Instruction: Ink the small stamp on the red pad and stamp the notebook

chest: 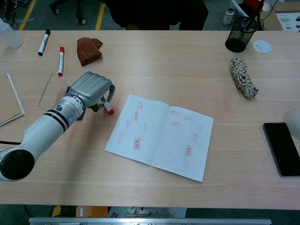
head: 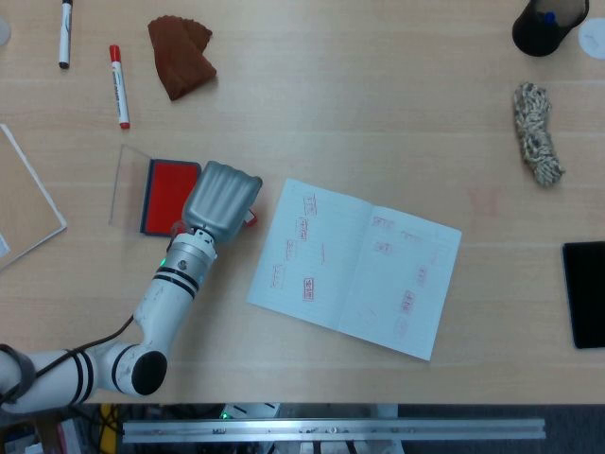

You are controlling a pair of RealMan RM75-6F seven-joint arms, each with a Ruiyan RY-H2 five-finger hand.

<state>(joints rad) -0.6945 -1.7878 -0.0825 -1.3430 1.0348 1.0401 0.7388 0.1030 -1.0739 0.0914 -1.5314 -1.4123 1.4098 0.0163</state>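
Grey ribbed left hand grips small stamp — beside flat red pad.

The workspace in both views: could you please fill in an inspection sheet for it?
Surface: light wooden table.
Job's things: red pad open beside its clear lid; small stamp at the pad's right edge; notebook lies open, red marks on both pages.
Clutter: two markers, brown cloth, rope bundle, black pen cup, dark phone, flat board.
Hands: left robot hand curled over the stamp, holding it; right robot hand barely visible at the chest view's right edge.
Cables: one black cable near the left arm's base.
Surroundings: floor with yellow tape.
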